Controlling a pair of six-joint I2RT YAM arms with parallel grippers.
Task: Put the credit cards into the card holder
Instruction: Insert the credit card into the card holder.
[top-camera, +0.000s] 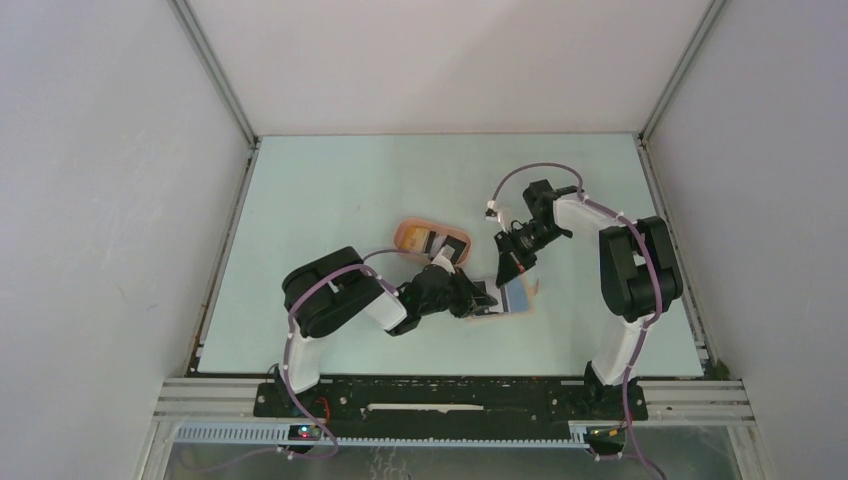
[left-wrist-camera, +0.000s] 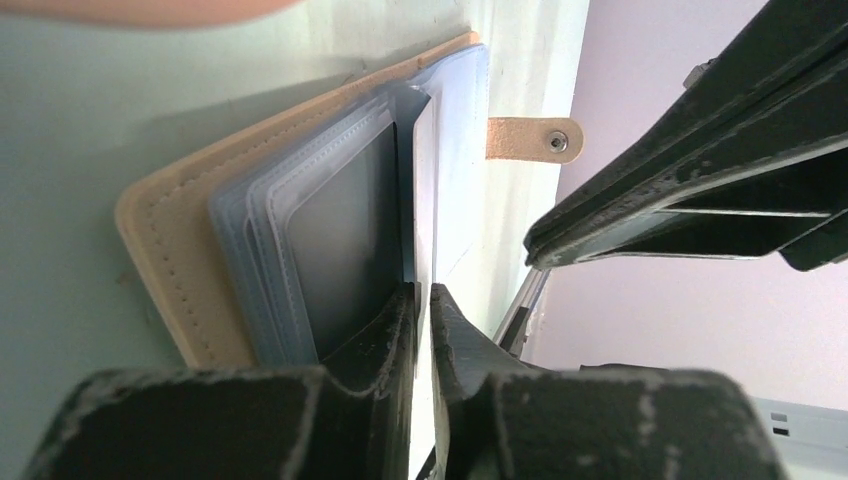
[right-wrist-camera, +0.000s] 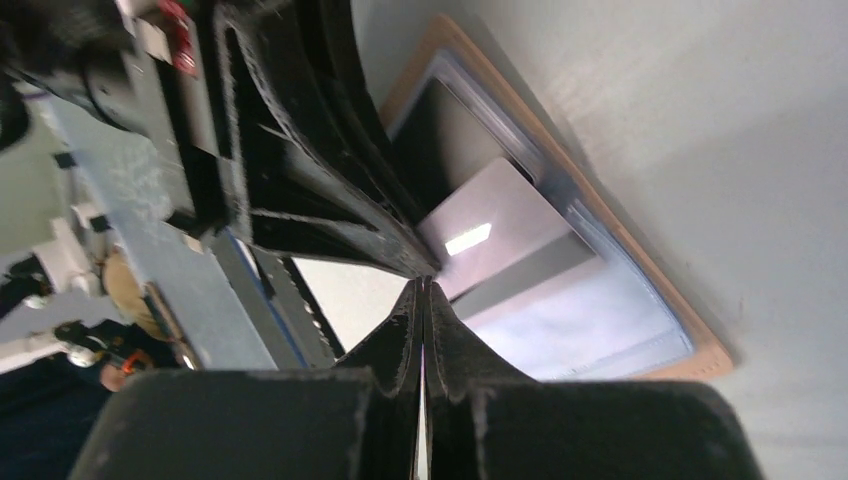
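Filling the middle of the top view was the pale green table (top-camera: 330, 200), and both arms were bent over its middle. The left arm (top-camera: 330, 300) was stretched toward the right, and the right arm (top-camera: 635, 270) was curled back toward the left, so the two hands were brought close together.

A peach-orange tray (top-camera: 408, 230) was seen just behind the left arm, with a few cards (top-camera: 452, 247) lying in it.

The card holder (left-wrist-camera: 170, 260) was laid open and flat on the table, in front of the tray and under both hands. Its tan cover was turned down and its clear sleeves (left-wrist-camera: 255, 230) were fanned out on top. A dark card (left-wrist-camera: 350, 250) was tucked inside one sleeve.

The left hand (left-wrist-camera: 424, 295) was held at the holder with its fingers a little bit apart. The thin edge of a white card (left-wrist-camera: 424, 170) was seen in the gap between them. It could not be told if the card was squeezed or let go.

The right hand (right-wrist-camera: 425, 285) was pressed together just over the sleeves. It could not be told if anything was pinched inside it.

A small tan strap with a snap stud (left-wrist-camera: 557, 142) was stuck out from the right side of the holder.
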